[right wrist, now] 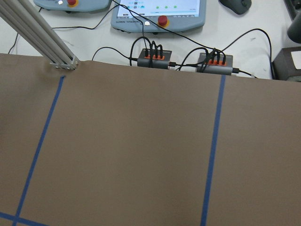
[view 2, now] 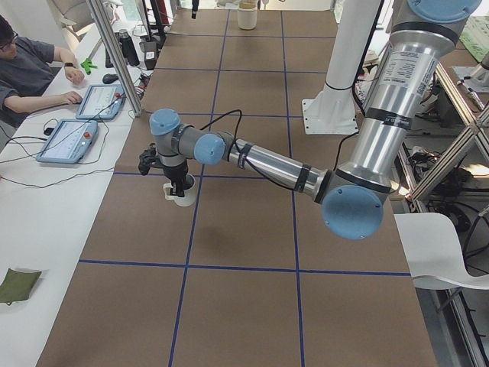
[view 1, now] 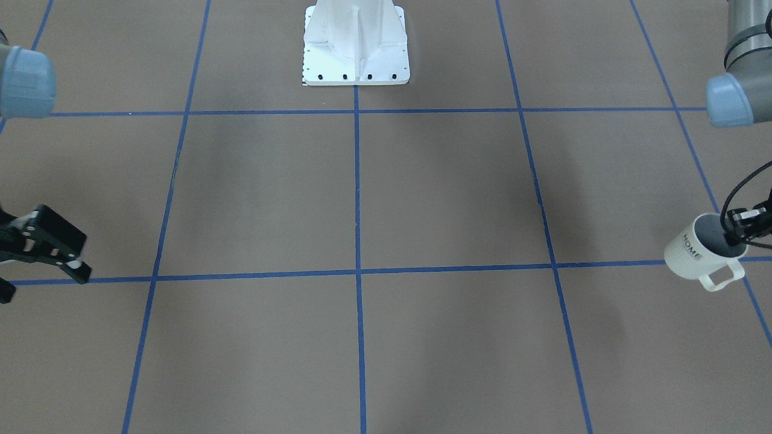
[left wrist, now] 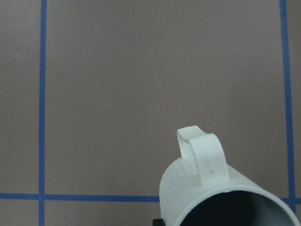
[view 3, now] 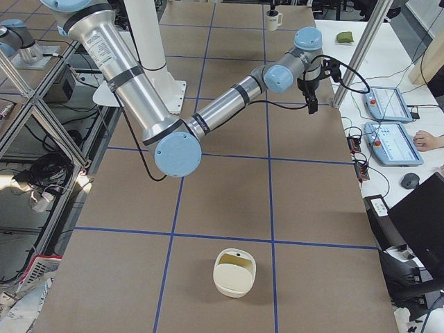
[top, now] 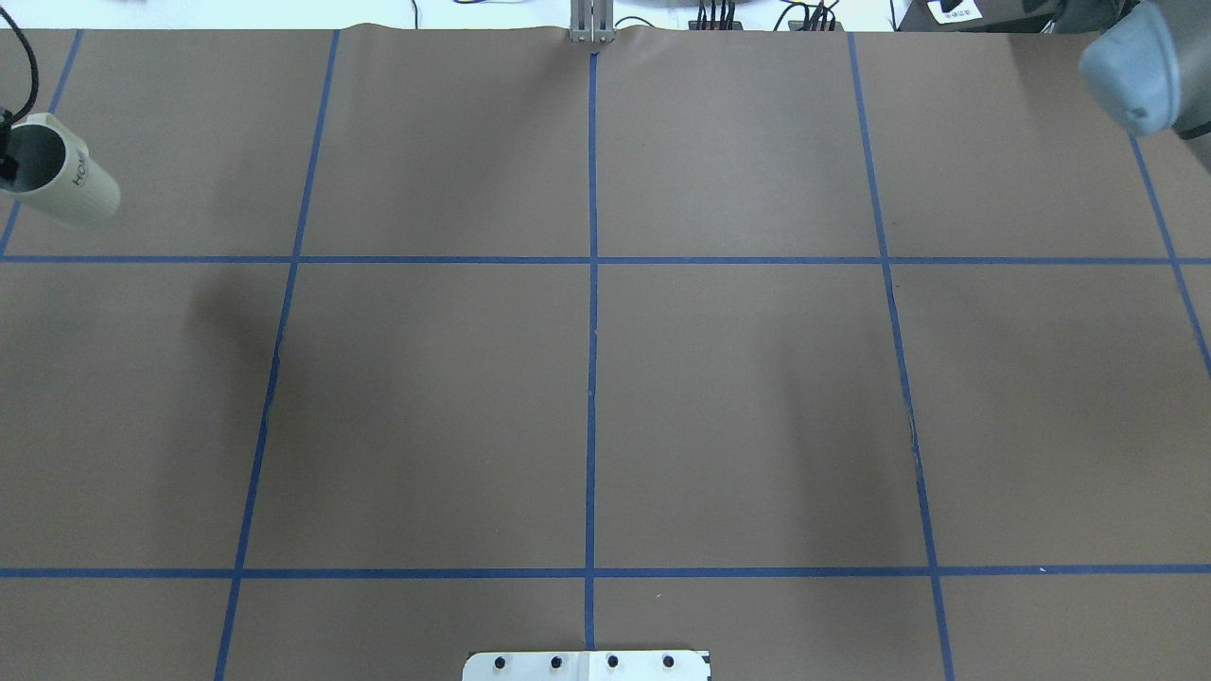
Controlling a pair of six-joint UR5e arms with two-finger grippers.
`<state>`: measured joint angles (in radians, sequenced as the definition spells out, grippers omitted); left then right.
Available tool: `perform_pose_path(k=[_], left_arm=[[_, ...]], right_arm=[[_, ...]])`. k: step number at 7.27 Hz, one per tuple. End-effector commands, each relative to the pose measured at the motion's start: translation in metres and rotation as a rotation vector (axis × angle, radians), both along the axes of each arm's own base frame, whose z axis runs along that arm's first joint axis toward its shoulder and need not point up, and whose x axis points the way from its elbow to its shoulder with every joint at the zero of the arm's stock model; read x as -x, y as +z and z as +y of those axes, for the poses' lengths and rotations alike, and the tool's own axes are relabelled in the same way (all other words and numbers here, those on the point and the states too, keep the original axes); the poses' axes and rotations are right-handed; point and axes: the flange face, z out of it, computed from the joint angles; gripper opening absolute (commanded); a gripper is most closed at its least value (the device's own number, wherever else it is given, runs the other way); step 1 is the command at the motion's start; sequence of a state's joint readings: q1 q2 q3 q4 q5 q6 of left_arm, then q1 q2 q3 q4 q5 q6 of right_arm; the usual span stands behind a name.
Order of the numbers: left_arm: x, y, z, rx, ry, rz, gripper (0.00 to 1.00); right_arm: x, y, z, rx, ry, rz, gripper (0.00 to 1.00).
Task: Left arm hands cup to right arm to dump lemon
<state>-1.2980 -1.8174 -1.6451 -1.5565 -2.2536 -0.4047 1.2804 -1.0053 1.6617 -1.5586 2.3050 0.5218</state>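
Left claw (view 1: 737, 237) pinches the cup (view 1: 692, 252) by its rim, one finger inside; lemon unseen, presumably within. Right claw (view 1: 42, 282), well apart across the worktop (view 1: 422, 193), spread wide and empty. Risk: rim pinch slips, or cup tips and spills lemon early during that long carry.

White cup (view 1: 687, 256) w/ black HOME txt, brown table (view 1: 446, 193) w/ blue grid.

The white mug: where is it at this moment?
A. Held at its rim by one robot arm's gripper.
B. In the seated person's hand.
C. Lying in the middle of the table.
A: the left gripper grips the rim of the cup, with one finger inside its mouth.
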Motion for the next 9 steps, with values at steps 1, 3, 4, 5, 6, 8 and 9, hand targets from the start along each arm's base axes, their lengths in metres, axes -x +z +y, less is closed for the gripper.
perform_pose_path(k=[1, 3, 4, 5, 6, 8, 9], left_arm=[[-0.002, 0.008, 0.050, 0.054, -0.055, 0.021, 0.00], [-0.039, 0.030, 0.098, 0.083, -0.082, 0.055, 0.00], [-0.047, 0.045, 0.115, 0.097, -0.067, 0.054, 0.00], [-0.054, 0.053, 0.124, 0.112, -0.046, 0.046, 0.00], [-0.067, 0.056, 0.130, 0.120, -0.016, 0.040, 0.00], [-0.095, 0.058, 0.141, 0.164, 0.003, 0.035, 0.00], [-0.098, 0.059, 0.140, 0.166, 0.009, 0.038, 0.00]], right_arm=[[-0.059, 0.021, 0.024, 0.049, -0.109, 0.103, 1.00], [-0.083, 0.062, 0.084, 0.097, -0.144, 0.141, 1.00], [-0.084, 0.079, 0.092, 0.127, -0.141, 0.144, 1.00], [-0.063, 0.077, 0.094, 0.130, -0.166, 0.146, 1.00], [-0.061, 0.095, 0.097, 0.190, -0.144, 0.153, 1.00], [-0.061, 0.095, 0.098, 0.196, -0.143, 0.145, 1.00], [-0.061, 0.094, 0.098, 0.196, -0.141, 0.146, 1.00]])
